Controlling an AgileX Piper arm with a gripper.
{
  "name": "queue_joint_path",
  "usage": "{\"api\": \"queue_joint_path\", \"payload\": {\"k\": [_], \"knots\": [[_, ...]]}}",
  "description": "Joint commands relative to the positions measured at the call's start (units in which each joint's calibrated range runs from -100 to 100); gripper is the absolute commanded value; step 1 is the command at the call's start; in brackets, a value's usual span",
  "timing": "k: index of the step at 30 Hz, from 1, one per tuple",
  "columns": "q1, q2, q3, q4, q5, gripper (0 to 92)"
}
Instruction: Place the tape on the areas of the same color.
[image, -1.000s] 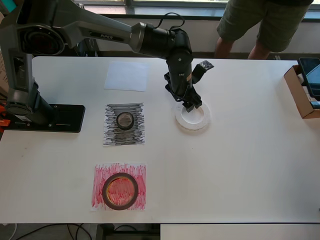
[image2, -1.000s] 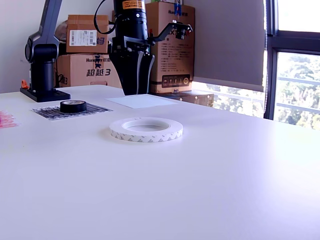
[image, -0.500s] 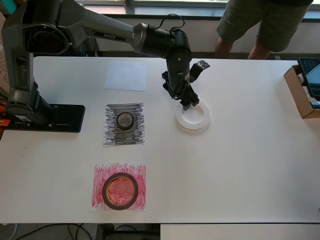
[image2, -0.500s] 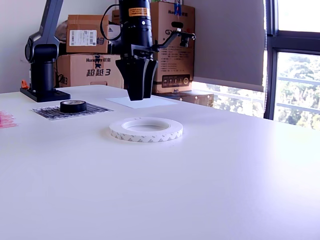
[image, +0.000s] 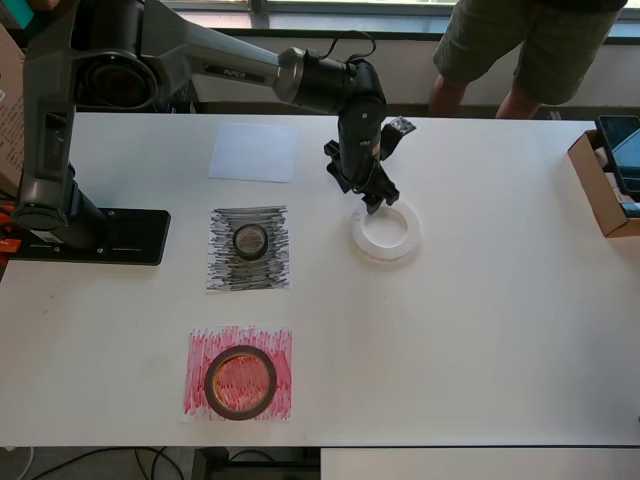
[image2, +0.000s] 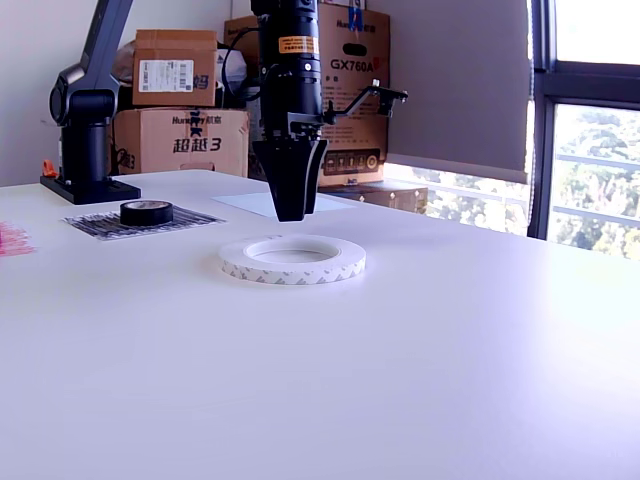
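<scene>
The wide flat white ring lies on the bare table, off every patch; it also shows in the exterior view. My gripper points down just above the ring's rim on the side nearest the arm, empty, fingers wide apart and seen edge-on in the exterior view. The small black roll sits on the scribbled black patch. The dark-red roll sits on the scribbled red patch. The plain white patch is bare.
The arm's base stands at the overhead view's left. A cardboard box sits at the right edge. A person stands behind the table. Cartons are stacked behind in the exterior view.
The gripper has turned about its wrist and shifted slightly toward the ring's rim, dropping a little. The three rolls have not moved.
</scene>
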Motion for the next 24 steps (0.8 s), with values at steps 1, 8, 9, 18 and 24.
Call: {"api": "queue_joint_path", "payload": {"k": [1, 8, 9, 18, 24], "knots": [[-0.77, 0.9, -0.56, 0.18, -0.25, 75.0], [-0.93, 2.21, -0.56, 0.18, -0.17, 75.0], [-0.93, 2.3, -0.56, 0.18, -0.17, 75.0], [-2.27, 4.36, -0.47, 0.18, -0.08, 75.0], [-3.38, 5.48, -0.28, 0.18, -0.17, 72.7]]}}
